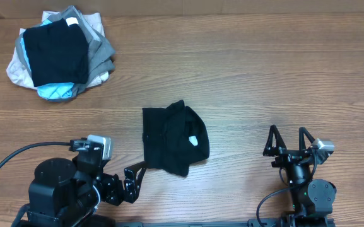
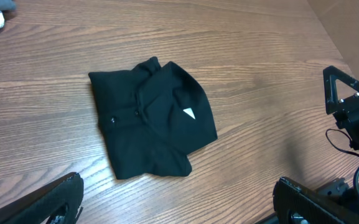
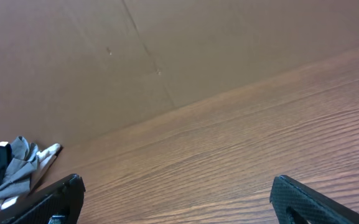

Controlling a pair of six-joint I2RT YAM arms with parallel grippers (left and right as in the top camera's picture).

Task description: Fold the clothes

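The clothes (image 1: 172,140) are a black shirt lying bunched and partly folded on the middle of the wooden table, with a small white mark on top. The left wrist view shows the clothes (image 2: 154,118) a short way ahead of my left gripper (image 2: 178,186). That left gripper (image 1: 136,180) is raised high at the shirt's near-left corner, open and holding nothing. My right gripper (image 1: 287,133) rests well to the right of the shirt, fingers pointing away, open and empty. Only bare table lies between the right gripper's (image 3: 176,186) fingers.
A stacked pile of black, grey, beige and light-blue garments (image 1: 58,53) lies at the far left corner, and the pile (image 3: 5,168) also shows at the left edge of the right wrist view. The right arm (image 2: 353,106) stands to the shirt's right. A brown wall (image 3: 167,50) borders the table's far edge.
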